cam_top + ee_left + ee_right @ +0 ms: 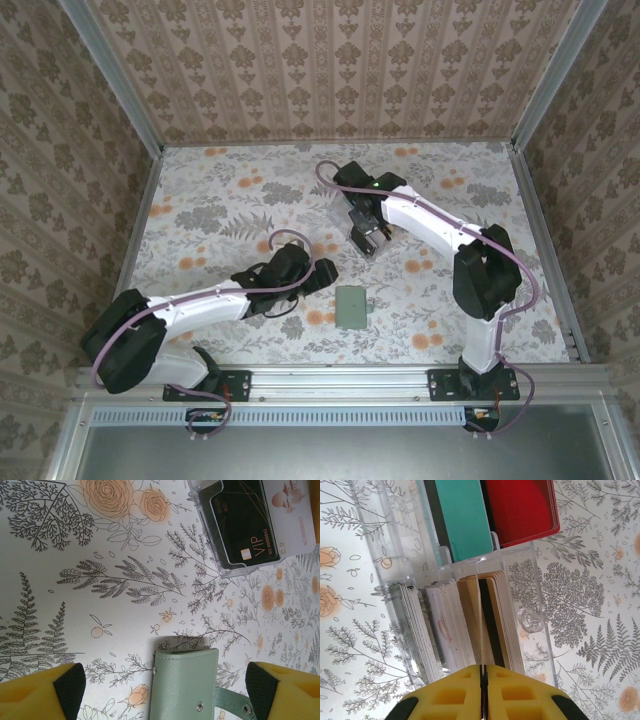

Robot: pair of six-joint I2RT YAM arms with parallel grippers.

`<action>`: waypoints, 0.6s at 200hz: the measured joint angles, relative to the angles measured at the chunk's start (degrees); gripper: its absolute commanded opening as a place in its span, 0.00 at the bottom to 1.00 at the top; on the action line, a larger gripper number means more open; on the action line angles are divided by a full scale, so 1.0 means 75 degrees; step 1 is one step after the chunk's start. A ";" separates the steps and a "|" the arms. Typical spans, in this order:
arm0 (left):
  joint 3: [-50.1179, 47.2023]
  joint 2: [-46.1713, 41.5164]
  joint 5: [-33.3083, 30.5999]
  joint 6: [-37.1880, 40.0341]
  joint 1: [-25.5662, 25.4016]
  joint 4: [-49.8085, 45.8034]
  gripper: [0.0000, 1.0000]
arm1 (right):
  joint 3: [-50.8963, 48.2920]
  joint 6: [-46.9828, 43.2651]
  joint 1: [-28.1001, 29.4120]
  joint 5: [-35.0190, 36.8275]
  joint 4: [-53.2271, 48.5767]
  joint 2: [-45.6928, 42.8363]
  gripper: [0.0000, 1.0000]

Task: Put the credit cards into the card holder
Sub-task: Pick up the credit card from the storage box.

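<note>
The grey-green card holder point(352, 307) lies shut and flat on the floral table, its snap strap out to one side point(185, 685). My left gripper point(320, 272) hovers just up-left of it, open, with its black pads point(70, 687) wide apart on either side of the holder point(165, 692). My right gripper point(368, 240) is over the clear tray, shut on the top edge of one tan credit card point(481, 625) that stands upright among several stacked cards point(483, 672). A teal card point(462, 517) and a red card point(520, 510) lie in the far compartment.
The clear divided tray point(345, 212) sits mid-table beneath the right wrist. One of its compartments holds a dark VIP card point(240, 520) and a white card point(292, 510). Metal rails and wallpapered walls border the table.
</note>
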 measured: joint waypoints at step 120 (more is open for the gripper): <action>0.0079 -0.0437 0.0093 0.0093 0.0160 0.0096 0.86 | -0.1227 0.1207 -0.0274 -0.1795 0.0189 -0.2527 0.07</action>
